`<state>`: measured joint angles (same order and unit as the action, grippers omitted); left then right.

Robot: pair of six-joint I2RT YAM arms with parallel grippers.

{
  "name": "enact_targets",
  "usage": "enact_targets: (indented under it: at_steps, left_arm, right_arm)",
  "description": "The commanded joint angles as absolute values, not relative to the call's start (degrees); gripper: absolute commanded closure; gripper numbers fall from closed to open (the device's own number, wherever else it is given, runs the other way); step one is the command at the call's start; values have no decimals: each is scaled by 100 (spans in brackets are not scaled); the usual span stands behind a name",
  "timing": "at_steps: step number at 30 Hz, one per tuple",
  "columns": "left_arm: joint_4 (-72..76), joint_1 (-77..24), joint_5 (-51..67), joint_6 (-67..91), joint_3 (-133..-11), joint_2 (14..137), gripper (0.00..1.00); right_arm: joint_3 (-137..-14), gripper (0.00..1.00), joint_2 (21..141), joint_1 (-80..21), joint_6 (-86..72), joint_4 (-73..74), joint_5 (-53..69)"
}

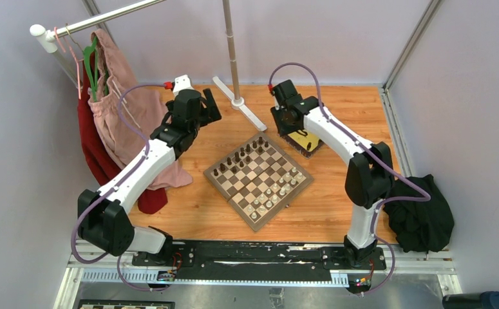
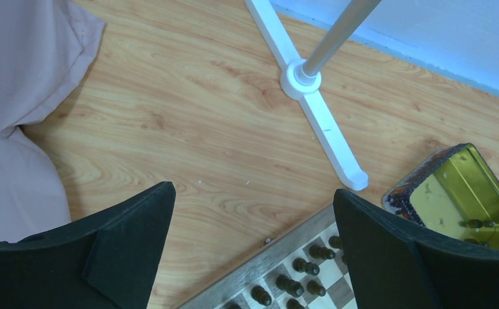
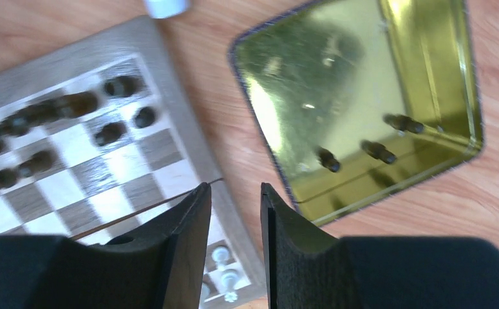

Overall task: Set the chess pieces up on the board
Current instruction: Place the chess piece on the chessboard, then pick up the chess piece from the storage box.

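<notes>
Mounting rail point(image 1: 253, 254) nearest; beyond it the board point(image 1: 258, 180) lies diamond-wise on the table point(image 1: 330, 212), dark pieces point(image 1: 237, 158) far-left, pale pieces point(image 1: 279, 190) near-right. Left fingers point(image 2: 137, 219) gape wide, empty, over bare table behind its left side. Right fingers point(image 3: 192, 219), narrowly parted and empty, hover beside the tin point(image 3: 362, 96). Three loose pieces point(image 3: 378, 152) lying flat inside could skid away on the shiny floor, or the fingers could jam against the wall.

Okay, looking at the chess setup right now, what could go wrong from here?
1. The three loose dark pieces seem to lie flat in the tin, near its wall; the right hand, open only narrowly, may slip off one or hit the wall.
2. Carrying a piece across, that hand could topple the standing dark pieces at the edge of the board.
3. The left hand hovers open behind the board's left side and could nudge it.
</notes>
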<state>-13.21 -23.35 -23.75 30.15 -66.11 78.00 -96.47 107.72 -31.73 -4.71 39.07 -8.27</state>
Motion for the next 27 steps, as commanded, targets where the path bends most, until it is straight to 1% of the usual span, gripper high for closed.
enact_targets:
  at_steps: [1, 11, 27]
  left_arm:
    - [-1302, -2371, -2361, 2892, -6880, 7992, 0]
    - [-1209, -2365, -2294, 2856, -6929, 8167, 0]
    - [-1187, -2367, -2255, 2883, -6925, 8243, 0]
  right_arm:
    - [-9366, 62, 10606, -2688, -777, 3969, -1282]
    - [-9064, 61, 10669, -1888, -968, 3793, -1242]
    - [-8838, 61, 11162, -1660, -1033, 3542, -921]
